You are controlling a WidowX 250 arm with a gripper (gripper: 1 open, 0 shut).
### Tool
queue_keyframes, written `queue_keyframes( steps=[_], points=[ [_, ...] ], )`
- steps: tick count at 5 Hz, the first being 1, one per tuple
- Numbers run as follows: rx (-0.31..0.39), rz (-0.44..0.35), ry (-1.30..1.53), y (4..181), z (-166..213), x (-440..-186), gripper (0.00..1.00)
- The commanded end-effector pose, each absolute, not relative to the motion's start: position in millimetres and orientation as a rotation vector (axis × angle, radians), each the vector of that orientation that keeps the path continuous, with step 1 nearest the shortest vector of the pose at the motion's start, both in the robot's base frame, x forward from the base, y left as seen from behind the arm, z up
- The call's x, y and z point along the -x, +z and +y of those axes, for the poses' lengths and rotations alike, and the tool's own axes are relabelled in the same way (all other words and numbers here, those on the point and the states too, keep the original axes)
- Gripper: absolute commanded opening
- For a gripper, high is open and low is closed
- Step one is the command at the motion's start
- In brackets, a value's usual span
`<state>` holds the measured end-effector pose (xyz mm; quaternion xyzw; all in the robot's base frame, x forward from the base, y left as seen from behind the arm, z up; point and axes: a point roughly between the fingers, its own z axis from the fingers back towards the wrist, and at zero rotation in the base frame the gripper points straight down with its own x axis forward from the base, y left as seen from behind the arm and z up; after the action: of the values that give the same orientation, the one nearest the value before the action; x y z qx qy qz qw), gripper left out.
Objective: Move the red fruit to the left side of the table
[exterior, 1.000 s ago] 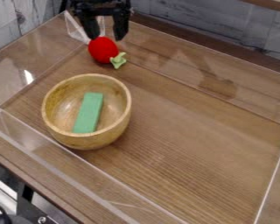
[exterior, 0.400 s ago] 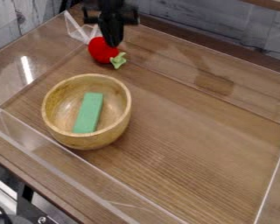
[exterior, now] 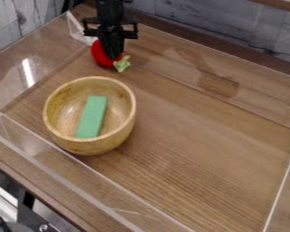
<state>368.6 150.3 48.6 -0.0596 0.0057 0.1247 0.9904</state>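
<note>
Two dark fingers (exterior: 111,43) down against red fruit (exterior: 105,55); grip unclear.

A brown wood-grain table (exterior: 208,136) with low clear walls carries a round wooden bowl (exterior: 90,113) and, farther back, a red fruit (exterior: 104,56).

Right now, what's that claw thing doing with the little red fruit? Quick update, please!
Gripper down over the red fruit, jaws against it; firm grip unconfirmed. Fruit on the table, far end. Wooden bowl with green block nearby, not blocking.
</note>
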Motion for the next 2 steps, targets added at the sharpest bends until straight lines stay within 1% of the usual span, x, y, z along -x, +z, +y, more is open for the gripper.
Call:
queue_keyframes(
  steps=[1, 2],
  points=[
    [0.096, -0.032, 0.243, 69.2, 160.2, -373.9, 1.00],
    [0.098, -0.037, 0.223, 76.6, 153.6, -373.3, 1.00]
  ],
)
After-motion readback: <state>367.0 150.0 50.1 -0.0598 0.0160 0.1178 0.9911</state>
